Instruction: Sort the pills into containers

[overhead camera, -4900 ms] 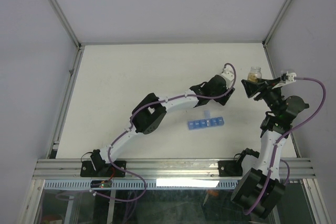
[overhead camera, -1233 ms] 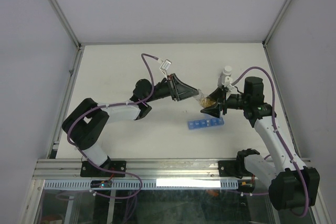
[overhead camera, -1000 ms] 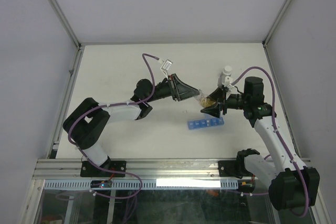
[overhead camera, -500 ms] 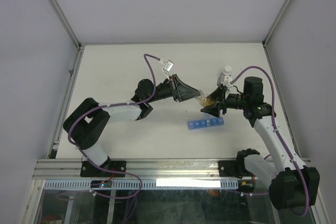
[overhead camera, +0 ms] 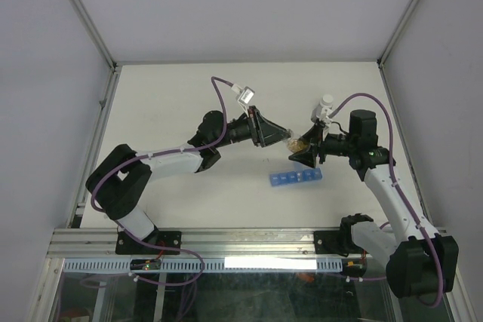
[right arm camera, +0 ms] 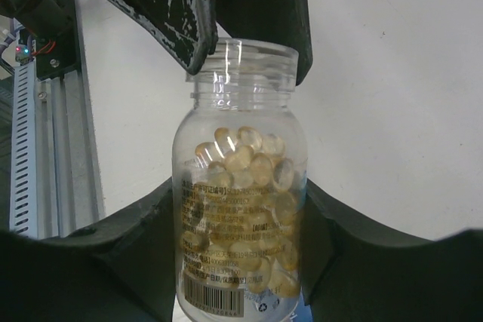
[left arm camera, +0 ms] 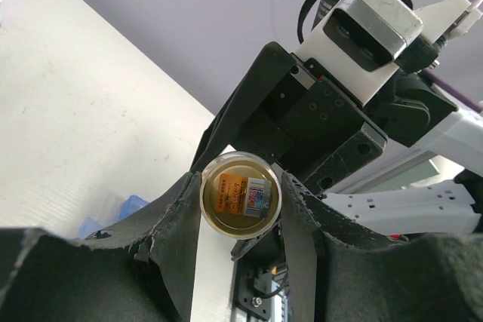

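A clear capped bottle (overhead camera: 293, 143) full of pale amber pills (right arm camera: 241, 164) hangs in the air between my two grippers, above the blue pill organizer (overhead camera: 296, 179). My right gripper (overhead camera: 300, 151) is shut on the bottle's body (right arm camera: 240, 246), with a finger on each side. My left gripper (overhead camera: 284, 137) is closed round the bottle's lid. Its fingers (right arm camera: 185, 20) flank the rim in the right wrist view. The left wrist view looks straight at the top of the bottle's lid (left arm camera: 240, 195), with the right gripper behind it. A corner of the organizer (left arm camera: 130, 206) shows there.
The organizer lies on the white table (overhead camera: 189, 103), just below and in front of the bottle. Metal frame rails (overhead camera: 98, 133) and grey walls bound the table on the left, back and right. The near rail (overhead camera: 226, 243) holds the arm bases.
For the last second both grippers have kept hold of the bottle in the same place. My left wrist has rolled a little and its arm has shifted slightly right. 4.9 s ago the bottle was at the far right in the right gripper.
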`<state>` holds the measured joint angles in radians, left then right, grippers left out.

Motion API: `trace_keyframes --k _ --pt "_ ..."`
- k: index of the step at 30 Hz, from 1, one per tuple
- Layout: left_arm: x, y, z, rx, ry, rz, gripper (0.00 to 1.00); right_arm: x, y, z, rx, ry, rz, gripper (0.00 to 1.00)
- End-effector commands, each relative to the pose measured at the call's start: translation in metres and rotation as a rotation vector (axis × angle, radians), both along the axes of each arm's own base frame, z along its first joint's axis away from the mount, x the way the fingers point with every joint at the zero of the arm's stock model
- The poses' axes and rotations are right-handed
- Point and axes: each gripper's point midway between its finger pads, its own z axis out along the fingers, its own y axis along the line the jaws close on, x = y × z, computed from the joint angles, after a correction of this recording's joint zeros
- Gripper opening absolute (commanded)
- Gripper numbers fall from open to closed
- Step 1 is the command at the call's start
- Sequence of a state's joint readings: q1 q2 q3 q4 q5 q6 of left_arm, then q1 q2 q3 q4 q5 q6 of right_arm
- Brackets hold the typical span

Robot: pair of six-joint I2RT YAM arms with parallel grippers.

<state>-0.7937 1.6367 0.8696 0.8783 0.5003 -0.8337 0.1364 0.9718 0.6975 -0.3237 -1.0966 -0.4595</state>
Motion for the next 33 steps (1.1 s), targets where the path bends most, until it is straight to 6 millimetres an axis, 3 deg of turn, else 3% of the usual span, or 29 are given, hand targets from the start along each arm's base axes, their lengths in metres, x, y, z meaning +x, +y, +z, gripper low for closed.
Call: trace_keyframes --k 1,11,18,27,33 --pt "-0.012 -0.007 0.018 0.025 -0.100 -0.002 0.30 0.011 0.003 0.029 0.020 -0.088 -0.005 0.00" --pt "-0.028 -0.011 0.013 0.035 -0.145 -0.042 0.29 0.007 0.006 0.036 0.072 -0.055 0.022 0.00" --pt "-0.055 -0.006 0.006 0.036 -0.308 -0.233 0.27 -0.004 0.006 0.043 0.114 -0.093 0.068 0.00" --pt "-0.055 -0.006 -0.022 0.177 -0.577 -0.377 0.26 -0.007 0.006 0.046 0.124 -0.102 0.086 0.00" --pt "-0.048 0.002 -0.021 0.144 -0.688 -0.453 0.27 -0.010 0.005 0.049 0.130 -0.116 0.096 0.00"
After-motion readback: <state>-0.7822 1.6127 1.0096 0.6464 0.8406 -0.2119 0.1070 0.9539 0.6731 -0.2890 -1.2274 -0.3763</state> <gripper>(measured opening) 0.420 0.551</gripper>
